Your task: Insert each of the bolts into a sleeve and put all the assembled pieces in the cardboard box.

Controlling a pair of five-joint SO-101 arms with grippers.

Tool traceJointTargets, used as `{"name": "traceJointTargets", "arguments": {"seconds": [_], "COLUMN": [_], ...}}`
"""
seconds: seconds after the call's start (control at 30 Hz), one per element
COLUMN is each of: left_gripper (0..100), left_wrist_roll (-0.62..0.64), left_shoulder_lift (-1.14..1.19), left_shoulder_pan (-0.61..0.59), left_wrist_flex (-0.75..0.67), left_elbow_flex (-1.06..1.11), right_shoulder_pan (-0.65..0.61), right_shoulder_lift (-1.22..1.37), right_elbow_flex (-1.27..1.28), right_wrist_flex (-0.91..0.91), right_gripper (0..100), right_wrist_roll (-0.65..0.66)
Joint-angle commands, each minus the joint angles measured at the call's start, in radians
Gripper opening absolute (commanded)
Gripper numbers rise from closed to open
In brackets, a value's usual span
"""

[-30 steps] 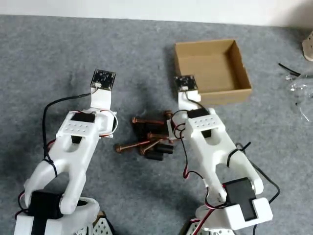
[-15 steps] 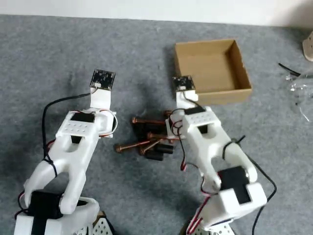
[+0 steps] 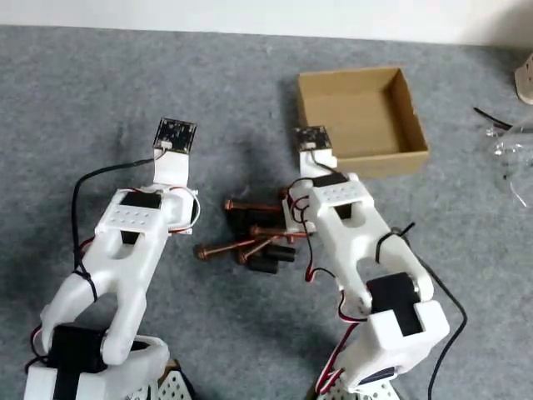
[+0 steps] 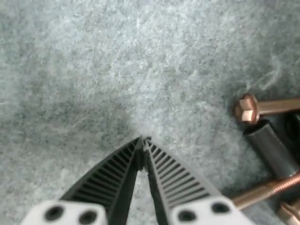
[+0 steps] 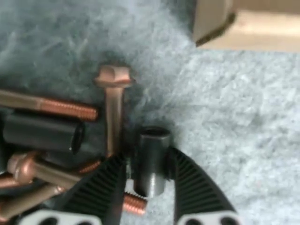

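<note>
- A robotics lab or hobby workshop bench, not a home room or a shop.
- Two white arms (image 3: 125, 250) (image 3: 358, 242) with printed-looking plastic shells stand side by side.
- Bare camera circuit boards (image 3: 176, 133) and loose red and black wires (image 3: 83, 192) hang off them uncovered.
- A grey felt-like mat (image 3: 100, 92) covers the work surface.
- Copper-coloured bolts (image 3: 225, 247), black sleeves (image 3: 266, 265) and a plain cardboard box (image 3: 416, 125) lie out as test pieces.
- What looks like clear safety glasses (image 3: 510, 142) sits at the edge.

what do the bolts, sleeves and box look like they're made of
The bolts: probably metal with a copper-coloured, slightly glossy finish; threads and hex heads show. The sleeves: smooth dark tubes, blackened metal or plastic, hard to tell which. The cardboard box: matte brown cardboard.
</note>
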Motion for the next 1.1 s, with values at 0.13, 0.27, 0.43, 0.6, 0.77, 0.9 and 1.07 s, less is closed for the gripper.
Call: {"name": "traceJointTargets", "arguments": {"seconds": [0.13, 0.27, 0.43, 0.6, 0.77, 0.9, 1.07], "left_gripper": [1, 1, 1, 4, 8, 8, 8], "left_wrist_roll": [0.003, 0.009, 0.106, 0.178, 0.404, 0.414, 0.393], "left_shoulder_lift": [-0.001, -0.005, -0.005, -0.007, -0.007, -0.007, -0.001], "left_shoulder_pan": [-0.015, -0.01, 0.048, 0.153, 0.162, 0.168, 0.18], "left_wrist_flex": [-0.011, -0.011, -0.009, -0.003, 0.104, 0.212, 0.353], "left_elbow_flex": [-0.005, -0.007, -0.012, -0.031, -0.096, -0.134, -0.139], "right_shoulder_pan": [0.025, 0.071, 0.124, 0.128, 0.13, 0.13, 0.128], "right_shoulder_lift": [-0.024, -0.153, -0.275, -0.283, -0.292, -0.289, -0.283], "right_elbow_flex": [-0.024, 0.005, 0.094, 0.117, 0.119, 0.12, 0.122], "right_wrist_flex": [0.039, 0.053, -0.013, -0.015, -0.016, -0.018, -0.059], "right_gripper": [0.4, 0.4, 0.4, 0.4, 0.4, 0.4, 0.4], "right_wrist_roll": [-0.002, -0.006, -0.002, -0.002, 0.0, 0.0, 0.0]}}
